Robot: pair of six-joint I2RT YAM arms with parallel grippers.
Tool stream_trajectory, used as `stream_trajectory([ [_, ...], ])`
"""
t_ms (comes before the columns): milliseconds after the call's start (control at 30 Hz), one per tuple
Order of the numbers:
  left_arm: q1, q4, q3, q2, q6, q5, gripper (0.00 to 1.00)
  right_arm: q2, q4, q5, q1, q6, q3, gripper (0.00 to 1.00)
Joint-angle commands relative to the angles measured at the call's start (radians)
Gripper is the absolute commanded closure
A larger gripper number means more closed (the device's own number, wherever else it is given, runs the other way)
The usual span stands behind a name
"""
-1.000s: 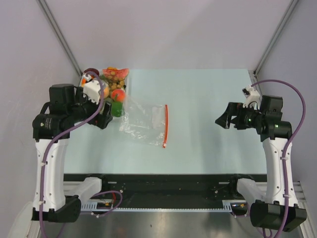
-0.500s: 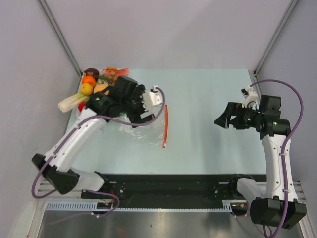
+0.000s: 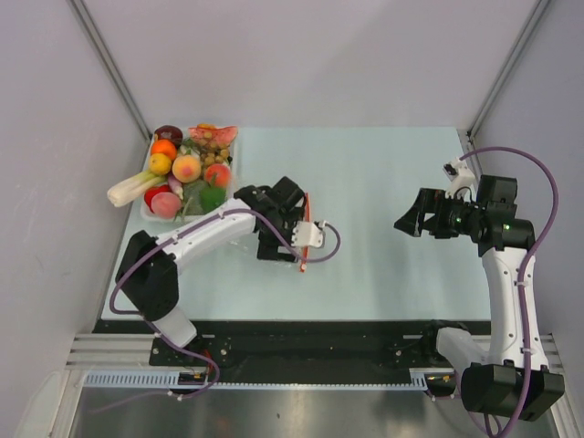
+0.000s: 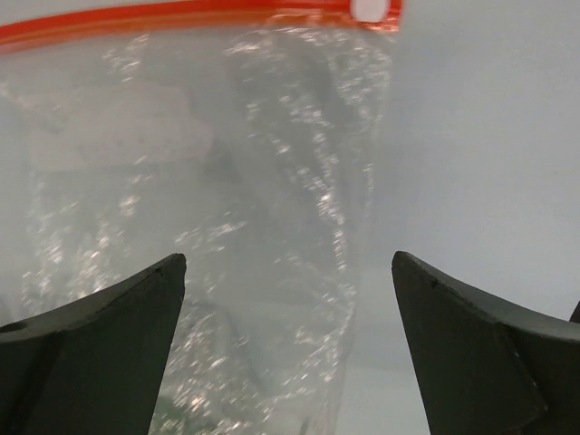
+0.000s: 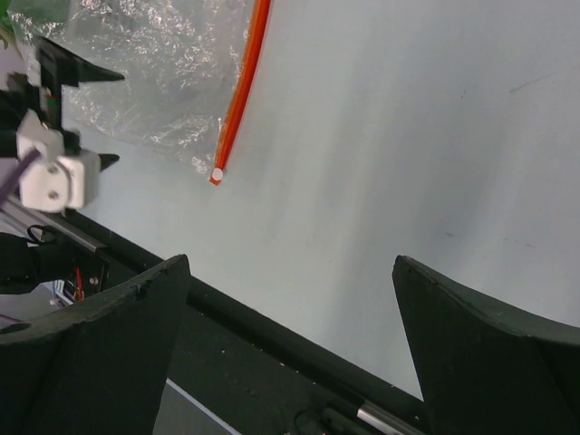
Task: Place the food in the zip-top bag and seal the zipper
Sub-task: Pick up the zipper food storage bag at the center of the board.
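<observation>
The food [image 3: 187,173], toy fruits and vegetables in red, orange, yellow and green, lies piled in a clear tray [image 3: 146,212] at the back left. The clear zip-top bag [image 3: 243,239] lies flat left of the table's middle, its red-orange zipper [image 3: 307,208] along its right edge. My left gripper [image 3: 273,243] hangs open and empty just above the bag [image 4: 227,227], with the zipper [image 4: 181,18] beyond the fingertips. My right gripper [image 3: 407,220] is open and empty, raised at the right, far from the bag [image 5: 154,63] and zipper [image 5: 245,86].
A pale celery-like toy [image 3: 132,189] sticks out over the tray's left side. The table's near edge and a black rail [image 5: 272,344] lie on the near side of the right gripper. Grey walls close in the back and sides.
My left arm has swung from the food tray rightward and down over the bag, uncovering the tray. The right arm has not moved.
</observation>
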State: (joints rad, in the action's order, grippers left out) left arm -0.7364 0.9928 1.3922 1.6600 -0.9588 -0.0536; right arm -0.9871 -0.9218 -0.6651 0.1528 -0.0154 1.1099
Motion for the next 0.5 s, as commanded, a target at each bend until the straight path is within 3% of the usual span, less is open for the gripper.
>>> stream_trajectory([
  [0, -0.07, -0.187, -0.188, -0.083, -0.054, 0.033, 0.0, 0.011, 0.02, -0.03, 0.005, 0.011, -0.007, 0.0],
  [333, -0.087, -0.621, -0.435, -0.02, -0.115, 0.218, 0.01, -0.001, 0.021, -0.024, 0.005, 0.029, -0.005, 0.0],
  [367, -0.087, -0.635, -0.441, -0.013, -0.12, 0.231, 0.06, -0.004, 0.023, -0.024, 0.005, 0.034, -0.004, 0.0],
  [400, -0.087, -0.619, -0.432, -0.006, -0.124, 0.232, 0.23, -0.005, 0.026, -0.021, 0.005, 0.035, -0.005, 0.0],
  [467, -0.087, -0.597, -0.394, -0.005, -0.098, 0.219, 0.44, -0.011, 0.035, -0.016, 0.005, 0.052, -0.009, 0.0],
])
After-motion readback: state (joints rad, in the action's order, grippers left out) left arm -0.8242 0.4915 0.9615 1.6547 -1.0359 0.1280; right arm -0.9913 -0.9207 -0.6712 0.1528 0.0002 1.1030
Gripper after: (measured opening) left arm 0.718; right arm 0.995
